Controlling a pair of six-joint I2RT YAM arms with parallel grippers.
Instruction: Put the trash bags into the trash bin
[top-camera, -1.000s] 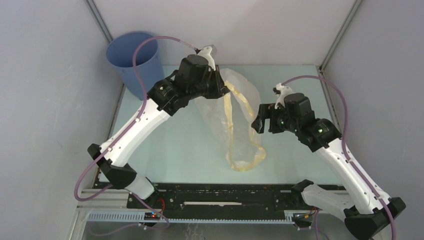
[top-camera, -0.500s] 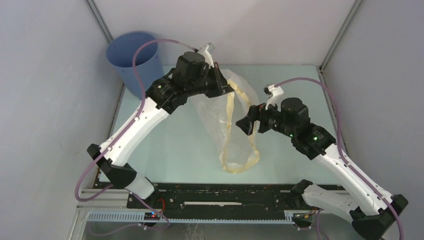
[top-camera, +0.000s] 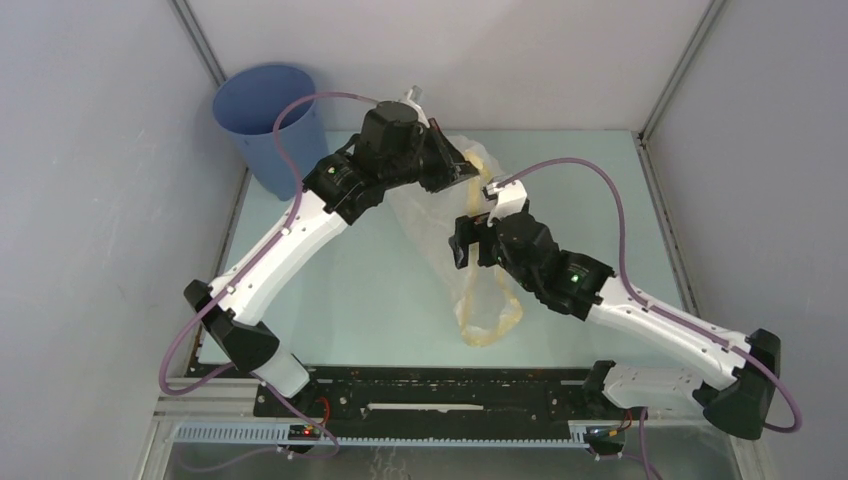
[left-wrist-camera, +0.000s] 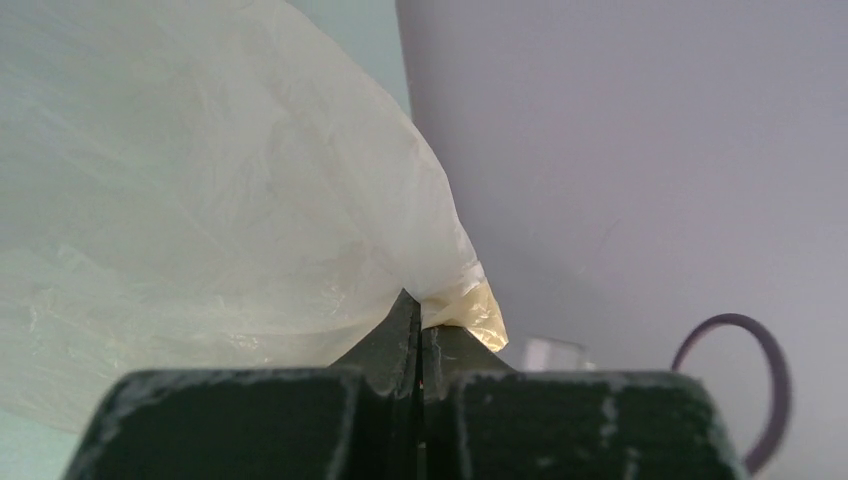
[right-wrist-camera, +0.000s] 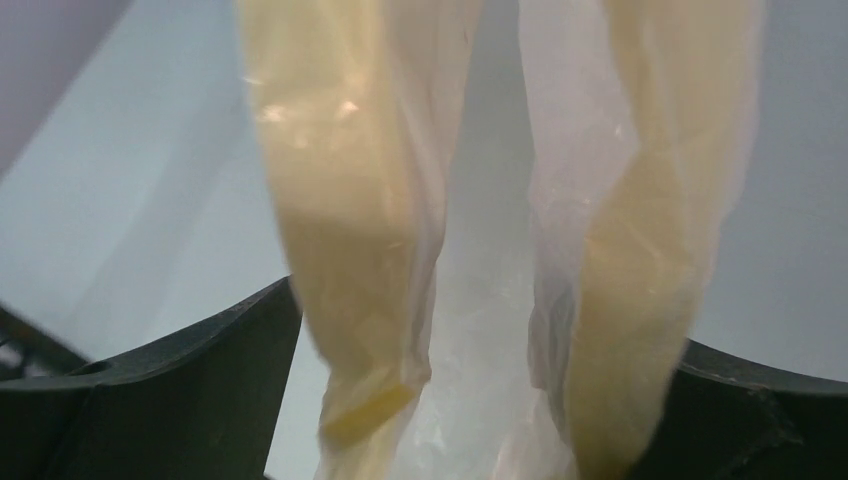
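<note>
The translucent white trash bag (top-camera: 432, 215) with a pale yellow rim band hangs over the middle of the table, its lower loop (top-camera: 490, 320) drooping toward the front. My left gripper (top-camera: 465, 168) is shut on the bag's upper edge; in the left wrist view the jaws (left-wrist-camera: 420, 318) pinch the plastic (left-wrist-camera: 230, 200) beside the yellow band. My right gripper (top-camera: 464, 243) is open, and the bag's hanging yellow strips (right-wrist-camera: 360, 230) lie between its spread fingers (right-wrist-camera: 190, 390). The blue trash bin (top-camera: 268, 125) stands upright at the far left corner, apart from both grippers.
Grey enclosure walls stand close on the left, back and right. Purple cables loop above both arms, one near the bin's rim (top-camera: 300, 110). The black rail (top-camera: 450, 390) with the arm bases runs along the front edge.
My right arm has swung left and forward, bringing its open gripper onto the hanging bag. The left gripper has kept its hold and lifted slightly; the bag's loop has narrowed.
</note>
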